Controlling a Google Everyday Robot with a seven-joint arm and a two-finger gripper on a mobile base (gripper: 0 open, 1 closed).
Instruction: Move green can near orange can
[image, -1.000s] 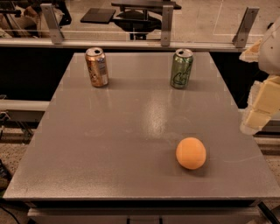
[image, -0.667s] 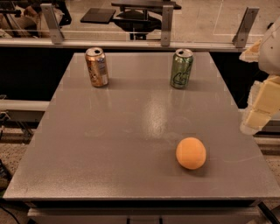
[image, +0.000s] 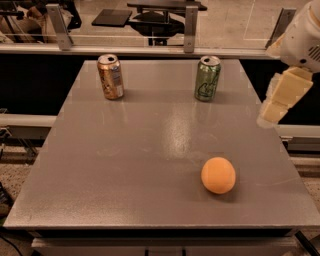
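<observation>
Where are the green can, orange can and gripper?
green can (image: 207, 80): camera view, middle of its label.
orange can (image: 111, 78): camera view, middle of its side.
gripper (image: 270, 114): camera view, its lower end, at the far right.

On the desk: two cans, one green can nearer the tool, one orange can farther from it; one orange ball; one tool, beside the desk's edge.
</observation>
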